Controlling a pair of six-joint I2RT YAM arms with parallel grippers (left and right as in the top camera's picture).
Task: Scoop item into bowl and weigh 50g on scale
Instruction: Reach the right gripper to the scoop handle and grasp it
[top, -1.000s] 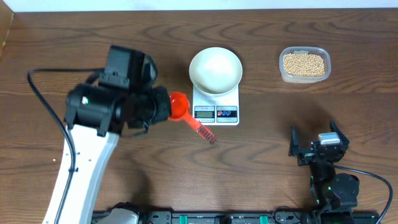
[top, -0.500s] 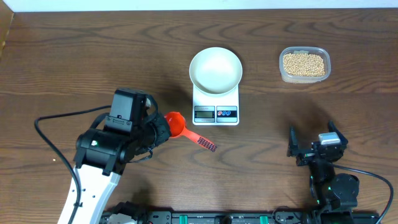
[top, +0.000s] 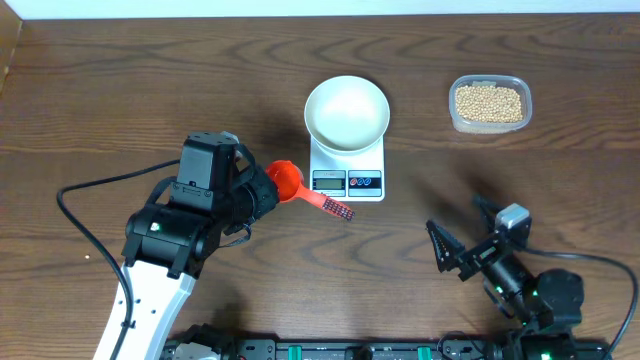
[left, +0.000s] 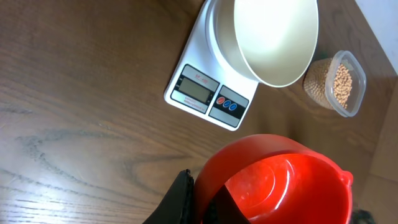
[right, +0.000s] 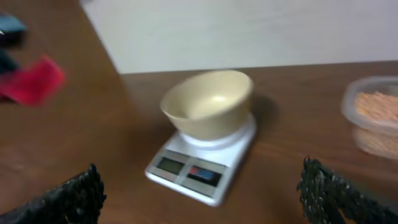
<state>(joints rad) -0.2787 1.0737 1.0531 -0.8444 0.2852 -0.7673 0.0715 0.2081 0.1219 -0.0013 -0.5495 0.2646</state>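
1. Bowl (top: 346, 113) is set on scale (top: 347, 168), empty; no beans weighed yet.
2. Beans (top: 488, 103) are kept in tub (top: 519, 94), right of scale.
3. Red scoop (top: 290, 182) is clamped by left gripper (top: 258, 194), just left of scale, apparently empty.
4. Right gripper (top: 452, 252) is seen w/ jaws apart, holding nothing, below-right of scale.
5. Left to do: scooping, tipping, 50g check.

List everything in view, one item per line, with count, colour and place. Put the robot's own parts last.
bowl: one, white, empty, on the scale.
scale: one, white, mid-table, display facing the robot.
beans: many, tan-yellow, in the tub.
tub: one, clear plastic, far right of the table.
scoop: one, red, empty, held just left of the scale.
table: one, dark wood.
cables: black, near each arm.
left gripper: black, shut on the scoop.
right gripper: black, open, near right.
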